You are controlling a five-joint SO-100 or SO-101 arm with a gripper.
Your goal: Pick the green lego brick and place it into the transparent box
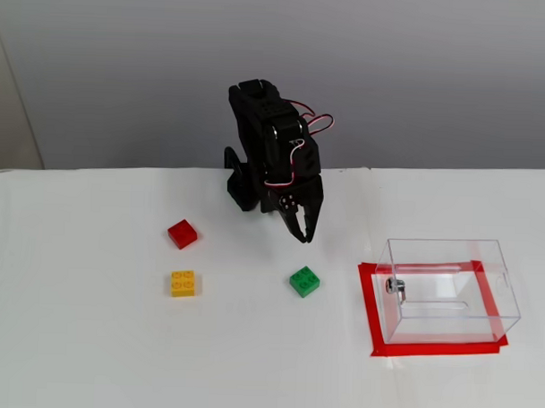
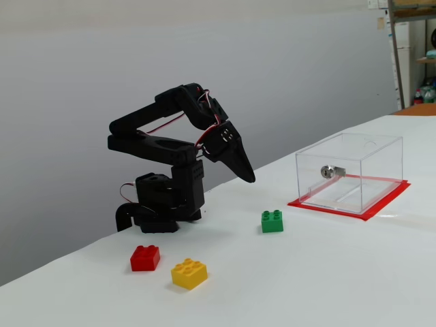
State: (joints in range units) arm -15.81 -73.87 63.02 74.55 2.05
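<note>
The green lego brick [image 1: 305,280] [image 2: 272,221] lies on the white table, left of the transparent box [image 1: 447,291] [image 2: 351,174], which stands inside a red tape rectangle with its metal knob facing the brick. My black gripper [image 1: 305,232] [image 2: 248,175] hangs above the table just behind the green brick, apart from it, pointing down. Its jaws look closed together and hold nothing.
A red brick [image 1: 183,233] [image 2: 145,258] and a yellow brick [image 1: 183,282] [image 2: 189,272] lie on the table to the left of the green one. The arm's base [image 1: 242,181] [image 2: 163,201] stands at the back. A grey wall runs behind the table.
</note>
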